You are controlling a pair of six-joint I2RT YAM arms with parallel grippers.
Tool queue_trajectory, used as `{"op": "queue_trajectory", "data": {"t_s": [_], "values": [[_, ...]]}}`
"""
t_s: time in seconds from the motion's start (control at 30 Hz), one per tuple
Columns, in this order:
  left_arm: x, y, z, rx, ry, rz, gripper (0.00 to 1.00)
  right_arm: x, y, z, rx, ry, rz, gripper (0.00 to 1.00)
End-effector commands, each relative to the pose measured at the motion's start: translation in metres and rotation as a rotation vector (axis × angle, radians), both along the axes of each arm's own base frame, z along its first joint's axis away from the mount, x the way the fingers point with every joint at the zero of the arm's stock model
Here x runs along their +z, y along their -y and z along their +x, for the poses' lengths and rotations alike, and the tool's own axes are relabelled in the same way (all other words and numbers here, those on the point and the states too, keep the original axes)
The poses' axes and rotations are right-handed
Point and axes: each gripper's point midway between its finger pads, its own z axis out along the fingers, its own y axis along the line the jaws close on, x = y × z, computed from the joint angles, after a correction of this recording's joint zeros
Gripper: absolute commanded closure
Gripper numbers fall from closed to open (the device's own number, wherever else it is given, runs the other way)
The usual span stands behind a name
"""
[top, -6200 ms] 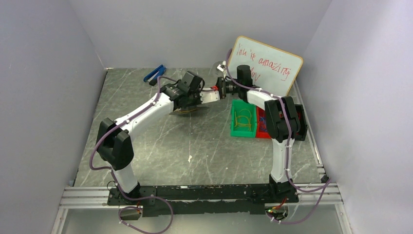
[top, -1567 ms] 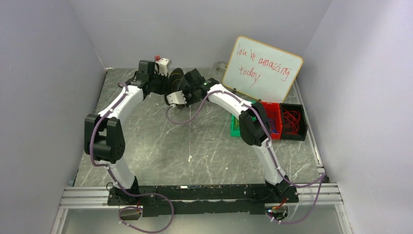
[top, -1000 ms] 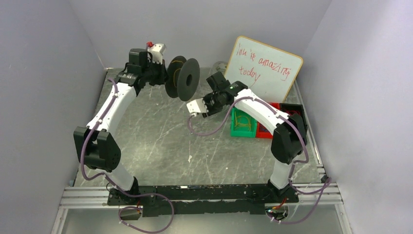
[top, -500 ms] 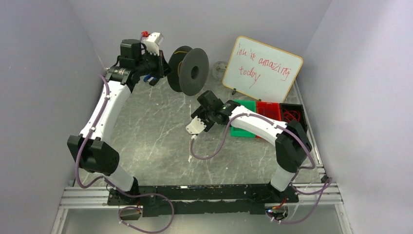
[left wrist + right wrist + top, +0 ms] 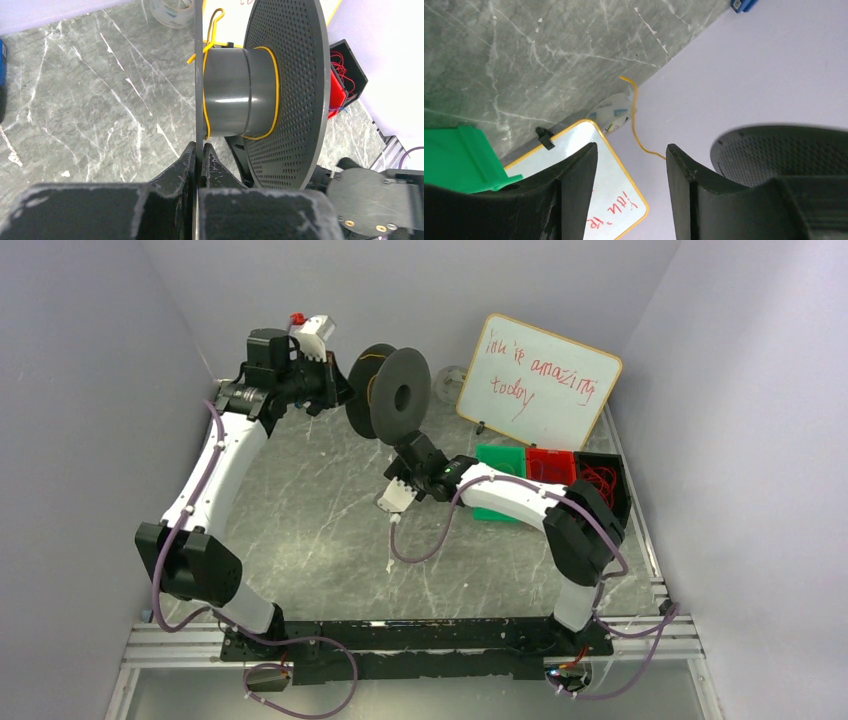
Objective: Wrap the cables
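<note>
Clamping spool (image 5: 287, 75) flange w/ yellow cable (image 5: 276, 90), L claw (image 5: 199, 148); R claw (image 5: 631, 150) apart, whiteboard (image 5: 540, 375) behind.

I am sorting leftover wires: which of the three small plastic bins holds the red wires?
The black plastic bin, at the right end of the row, past the green plastic bin and the red plastic bin.

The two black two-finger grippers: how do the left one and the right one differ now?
The left gripper is shut on the thin flange of the black perforated plastic spool; the right gripper is open and holds nothing. The left gripper touches the spool; the right gripper is apart from it. Both have dark fingers.
</note>
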Motion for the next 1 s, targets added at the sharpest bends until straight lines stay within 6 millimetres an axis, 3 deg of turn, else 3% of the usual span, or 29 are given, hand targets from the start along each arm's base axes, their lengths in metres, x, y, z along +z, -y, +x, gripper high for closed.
{"op": "queue_trajectory", "data": {"t_s": [0.0, 0.27, 0.4, 0.47, 0.5, 0.53, 0.57, 0.7, 0.8, 0.97], "values": [[0.060, 0.012, -0.023, -0.072, 0.136, -0.106, 0.97, 0.007, -0.009, 0.017, 0.011, 0.104, -0.038, 0.43], [0.071, 0.012, -0.033, -0.084, 0.150, -0.121, 0.97, -0.006, -0.016, 0.036, -0.012, 0.145, -0.054, 0.43], [0.069, 0.012, -0.035, -0.087, 0.144, -0.125, 0.97, -0.003, -0.020, 0.046, -0.027, 0.205, -0.055, 0.45], [0.068, 0.012, -0.036, -0.084, 0.146, -0.119, 0.98, -0.002, -0.017, 0.048, -0.031, 0.222, -0.077, 0.58], [0.067, 0.011, -0.035, -0.079, 0.146, -0.114, 0.97, -0.002, -0.016, 0.047, -0.034, 0.216, -0.082, 0.74], [0.066, 0.010, -0.034, -0.078, 0.146, -0.111, 0.97, -0.002, -0.015, 0.045, -0.039, 0.204, -0.078, 0.97], [0.065, 0.010, -0.033, -0.075, 0.145, -0.108, 0.98, -0.003, -0.015, 0.042, -0.041, 0.185, -0.072, 1.00], [0.053, 0.002, -0.022, -0.008, 0.135, -0.074, 0.97, -0.004, -0.018, 0.021, -0.033, 0.040, -0.011, 1.00], [0.038, -0.013, -0.009, 0.095, 0.115, -0.021, 0.97, -0.003, -0.030, -0.013, -0.016, -0.208, 0.107, 1.00], [0.003, -0.028, 0.005, 0.208, 0.053, 0.028, 0.97, 0.017, -0.055, -0.055, -0.025, -0.530, 0.318, 1.00]]}}
